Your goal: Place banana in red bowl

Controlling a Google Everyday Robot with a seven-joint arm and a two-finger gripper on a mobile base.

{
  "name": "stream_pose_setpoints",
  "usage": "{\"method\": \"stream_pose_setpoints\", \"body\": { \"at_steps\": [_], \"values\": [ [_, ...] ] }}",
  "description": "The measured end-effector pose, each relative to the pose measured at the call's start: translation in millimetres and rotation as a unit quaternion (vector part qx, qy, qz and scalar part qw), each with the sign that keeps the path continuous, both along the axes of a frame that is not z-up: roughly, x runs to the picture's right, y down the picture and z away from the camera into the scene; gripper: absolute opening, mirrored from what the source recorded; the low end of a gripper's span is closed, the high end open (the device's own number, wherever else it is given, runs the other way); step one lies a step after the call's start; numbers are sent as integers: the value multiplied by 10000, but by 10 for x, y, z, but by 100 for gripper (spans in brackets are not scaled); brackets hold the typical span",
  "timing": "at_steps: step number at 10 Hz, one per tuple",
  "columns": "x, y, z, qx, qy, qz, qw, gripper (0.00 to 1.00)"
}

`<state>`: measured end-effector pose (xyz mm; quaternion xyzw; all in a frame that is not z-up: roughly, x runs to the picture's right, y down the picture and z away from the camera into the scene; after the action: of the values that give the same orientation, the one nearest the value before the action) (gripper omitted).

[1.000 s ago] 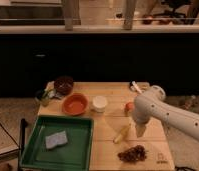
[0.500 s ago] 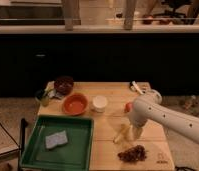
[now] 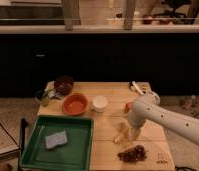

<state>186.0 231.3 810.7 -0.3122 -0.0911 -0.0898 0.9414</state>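
Worktop: a pale wooden worktop [image 3: 110,117] stands in front of a dark counter wall.
Arm: 1 white arm [image 3: 168,120] reaches in from the right edge and bends down over the near right part of the worktop.
Tool: the tool [image 3: 135,134] points down at the worktop, just right of the banana, its jaws spread wide and nothing held between them.
Contact: it cannot be told whether the tool touches the banana.
Banana: the banana [image 3: 121,134] lies flat on the bare wood, near the right front, between the green tray and the tool.
Red bowl: the red bowl [image 3: 75,104] sits upright left of centre, well apart from the banana and just beyond the tray's far edge.
White cup: 1 white cup [image 3: 99,103] stands just right of the red bowl.
Dark bowl: a smaller maroon bowl [image 3: 63,85] sits at the far left corner.
Round fruit: 1 orange-red fruit [image 3: 128,106] lies beyond the banana, beside the arm.
Green tray: a green tray [image 3: 78,145] fills the near left, with 1 grey sponge [image 3: 56,140] inside it.
Dark cluster: a dark lumpy heap [image 3: 133,153] lies at the near edge, in front of the tool.
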Motion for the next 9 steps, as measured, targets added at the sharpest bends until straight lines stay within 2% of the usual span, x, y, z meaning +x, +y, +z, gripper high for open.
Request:
{"method": "stream_pose_setpoints", "body": {
  "at_steps": [9],
  "values": [
    [-88, 9, 132, -96, -187, 122, 9997, 80]
  ]
}}
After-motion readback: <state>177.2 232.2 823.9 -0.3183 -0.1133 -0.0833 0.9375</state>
